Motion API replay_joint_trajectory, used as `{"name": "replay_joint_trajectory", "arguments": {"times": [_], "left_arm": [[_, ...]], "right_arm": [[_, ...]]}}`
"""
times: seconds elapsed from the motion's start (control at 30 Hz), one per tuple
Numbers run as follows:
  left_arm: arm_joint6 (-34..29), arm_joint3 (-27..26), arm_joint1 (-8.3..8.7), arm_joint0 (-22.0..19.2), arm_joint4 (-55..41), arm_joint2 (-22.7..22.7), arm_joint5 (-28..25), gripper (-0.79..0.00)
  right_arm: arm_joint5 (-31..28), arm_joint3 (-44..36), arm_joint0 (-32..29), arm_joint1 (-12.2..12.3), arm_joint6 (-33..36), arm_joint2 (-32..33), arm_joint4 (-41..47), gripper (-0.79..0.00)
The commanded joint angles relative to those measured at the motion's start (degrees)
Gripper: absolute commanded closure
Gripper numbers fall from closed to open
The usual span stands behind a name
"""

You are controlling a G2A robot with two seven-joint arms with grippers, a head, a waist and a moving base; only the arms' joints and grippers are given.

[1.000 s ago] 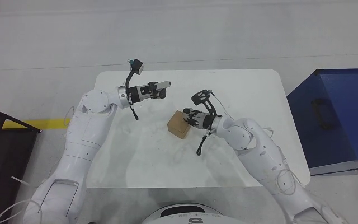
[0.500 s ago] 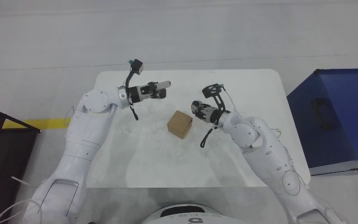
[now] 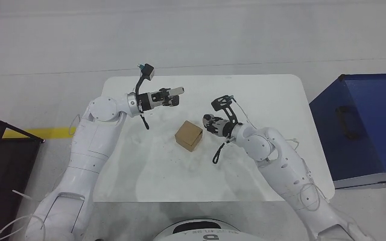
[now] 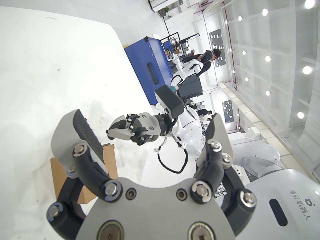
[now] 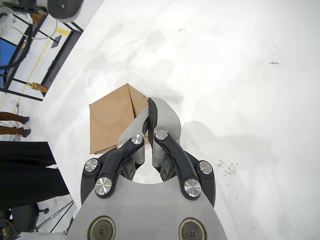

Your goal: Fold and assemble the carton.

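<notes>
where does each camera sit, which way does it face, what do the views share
Top view: on the robot, looking down at the table; shows its left hand, right hand and the carton.
Left wrist view: on the left wrist, looking past its open hand across the table at the right hand and carton.
Right wrist view: on the right wrist, looking down past its shut hand at the carton.
Shared: carton and table in all three; the right hand in top and left wrist views.

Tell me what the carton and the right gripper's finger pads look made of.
Carton: plain brown cardboard, matte, judging by its creased fold and rough cut edge. Right gripper pads: black, finely ribbed, probably rubber; the finger shells behind them look like smooth grey metal or plastic.
</notes>
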Motion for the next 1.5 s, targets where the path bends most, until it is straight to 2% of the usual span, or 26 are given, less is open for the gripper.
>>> {"name": "replay_joint_trajectory", "arguments": {"times": [0.0,0.13,0.27,0.4,0.47,0.53,0.63,0.77,0.93,1.0,1.03,1.2,1.33,1.47], "left_arm": [[-1.2,-0.6,0.07,1.1,-0.6,0.5,2.3,-0.785],[-9.4,-3.3,1.35,4.0,-0.9,-1.0,8.3,-0.785],[-17.3,-8.6,2.93,9.0,-5.8,-5.2,14.1,-0.785],[-26.0,-13.5,4.55,14.6,-8.0,-7.8,26.6,-0.785],[-26.0,-15.4,5.21,17.3,-9.5,-6.6,34.5,-0.785],[-26.0,-15.4,5.99,18.5,-8.2,-5.5,37.0,-0.785],[-25.0,-12.7,6.30,17.0,-6.0,-3.5,36.9,-0.785],[-18.5,-8.0,5.09,12.7,-3.2,2.4,36.0,-0.785],[-13.8,-2.6,2.64,6.0,-4.6,9.9,33.0,-0.785],[-12.2,0.6,1.93,2.3,0.8,13.7,34.3,-0.785],[-11.8,1.8,1.40,0.7,0.5,15.0,35.2,-0.785],[-9.8,4.8,-1.67,-6.3,-2.2,20.7,32.7,-0.785],[-8.5,8.1,-3.24,-10.0,-4.0,22.4,27.1,-0.785],[-10.0,9.8,-3.01,-10.8,-6.8,20.0,19.0,-0.785]], "right_arm": [[-0.1,-1.3,-1.3,0.3,-1.7,2.0,-0.4,0.000],[-1.4,-4.6,-5.2,1.0,-4.3,5.0,-1.3,0.000],[-4.4,-7.5,-8.6,1.7,-5.2,7.3,-1.6,0.000],[-6.7,-8.9,-10.5,2.1,-5.8,9.0,-1.3,0.000],[-7.2,-9.2,-10.9,2.2,-6.0,9.6,-1.3,0.000],[-7.6,-9.1,-11.2,2.3,-6.3,9.8,-1.5,0.000],[-7.8,-9.0,-11.5,2.3,-7.0,9.8,-1.8,0.000],[-7.6,-9.4,-12.4,2.4,-8.3,10.2,-2.2,0.000],[-7.0,-10.4,-14.5,2.6,-10.1,11.5,-2.4,0.000],[-6.4,-10.9,-15.4,2.7,-10.9,12.2,-2.5,0.000],[-6.2,-11.2,-15.8,2.7,-11.4,12.6,-2.6,0.000],[-5.0,-13.2,-18.6,2.9,-13.6,14.8,-2.9,0.000],[-4.1,-14.5,-20.4,3.0,-14.6,16.1,-2.6,0.000],[-3.5,-15.0,-21.3,3.0,-15.2,17.0,-1.2,0.000]]}}
